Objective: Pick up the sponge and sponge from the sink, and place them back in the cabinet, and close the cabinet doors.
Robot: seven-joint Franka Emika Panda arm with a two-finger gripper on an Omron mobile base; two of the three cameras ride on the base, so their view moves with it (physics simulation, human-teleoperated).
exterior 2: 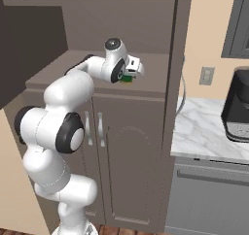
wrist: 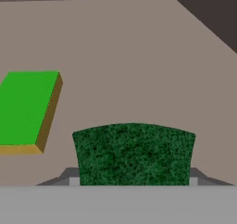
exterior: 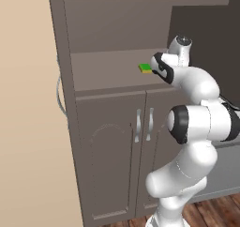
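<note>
Dark mottled-green sponge (wrist: 133,153) pinched in claw (wrist: 133,179), over cabinet (exterior: 108,127) shelf (wrist: 139,56). Second sponge (wrist: 28,109), bright green top over yellow layer, lies flat on shelf nearby.

My claw (wrist: 133,174) holds a sponge (wrist: 133,153) of mottled dark green. The other sponge (wrist: 25,109) is bright green over a yellow layer. The cabinet (exterior: 108,141) is grey-brown, its handles (exterior: 144,124) silver. My arm (exterior: 197,123) is white with dark joints. The surface (exterior 2: 204,127) is grey-brown.
</note>
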